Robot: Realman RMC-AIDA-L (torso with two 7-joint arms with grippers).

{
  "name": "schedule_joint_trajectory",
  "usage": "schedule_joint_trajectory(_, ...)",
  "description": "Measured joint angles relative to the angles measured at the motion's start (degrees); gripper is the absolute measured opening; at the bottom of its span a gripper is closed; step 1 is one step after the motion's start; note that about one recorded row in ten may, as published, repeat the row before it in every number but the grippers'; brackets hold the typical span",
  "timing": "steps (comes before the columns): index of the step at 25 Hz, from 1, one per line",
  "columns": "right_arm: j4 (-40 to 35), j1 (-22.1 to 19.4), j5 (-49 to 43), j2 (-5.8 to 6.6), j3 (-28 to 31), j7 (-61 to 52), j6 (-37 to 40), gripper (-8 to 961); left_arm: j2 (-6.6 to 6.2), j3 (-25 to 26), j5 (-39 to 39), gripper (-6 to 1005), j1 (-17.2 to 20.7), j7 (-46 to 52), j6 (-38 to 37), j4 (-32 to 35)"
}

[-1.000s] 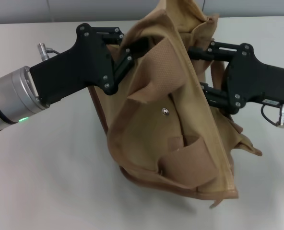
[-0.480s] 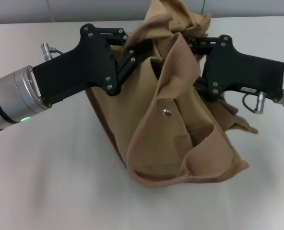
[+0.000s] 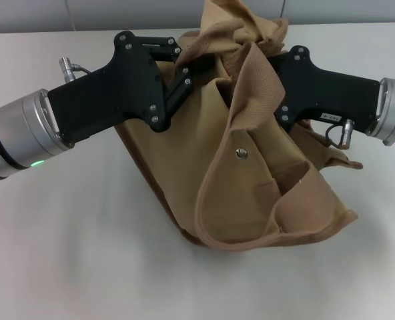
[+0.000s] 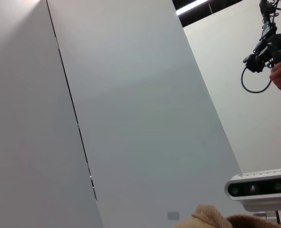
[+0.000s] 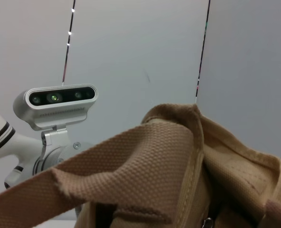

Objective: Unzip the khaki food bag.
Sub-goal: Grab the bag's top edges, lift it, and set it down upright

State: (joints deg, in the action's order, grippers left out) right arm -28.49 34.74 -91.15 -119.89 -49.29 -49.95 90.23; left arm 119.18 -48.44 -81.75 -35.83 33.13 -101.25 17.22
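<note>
The khaki food bag (image 3: pixel 251 193) hangs bunched and tilted over the white table (image 3: pixel 84 253), its front pocket with the metal snap (image 3: pixel 241 153) facing me. A wide webbing handle (image 3: pixel 251 87) drapes across its top. My left gripper (image 3: pixel 196 63) reaches in from the left and is shut on the bag's upper left edge. My right gripper (image 3: pixel 274 73) comes in from the right at the bag's top, its tip hidden behind the handle and folds. The right wrist view shows the handle and bag mouth (image 5: pixel 169 161) up close. The zipper is hidden in the head view.
The table's far edge meets a grey wall (image 3: pixel 117 13) behind the bag. The wrist views look upward at wall panels and each shows the other arm's wrist camera.
The right gripper has moved left and up into the bag's top. The bag has swung, its lower part shifting right and flattening. The left gripper stayed almost in place.
</note>
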Motion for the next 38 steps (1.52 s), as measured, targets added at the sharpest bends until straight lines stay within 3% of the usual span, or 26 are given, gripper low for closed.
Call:
schedule_joint_trajectory(9,-3.0,-2.9,-0.7,0.58,-0.7,-2.4,1.4,2,0.00,0.1,2.6,56,-0.1,-0.1,1.8,-0.7)
schedule_joint_trajectory(14,-9.0,-8.5,-1.7,0.85,-2.9,-5.1,3.9,1,0.00,0.3,3.9,56,-0.1,-0.1,3.4,-1.0)
schedule_joint_trajectory(20,-10.8,-14.3,-4.0,1.91,-0.8,-6.4,10.1,2,0.00,0.0,5.7,56,-0.3,-0.1,4.9,-1.4)
schedule_joint_trajectory(23,-10.8,-16.7,-6.5,2.20,2.1,-6.7,13.1,2,0.00,0.0,5.8,56,-0.3,-0.1,5.1,-1.4)
schedule_joint_trajectory(27,-10.3,-19.7,-14.6,1.70,10.5,-6.6,17.2,2,0.00,0.1,5.8,56,-0.3,-0.1,5.0,-1.4)
schedule_joint_trajectory(38,-9.2,-20.4,-16.2,1.59,17.4,-10.7,18.4,8,-0.01,0.0,5.9,56,-0.3,-0.1,5.0,-1.3)
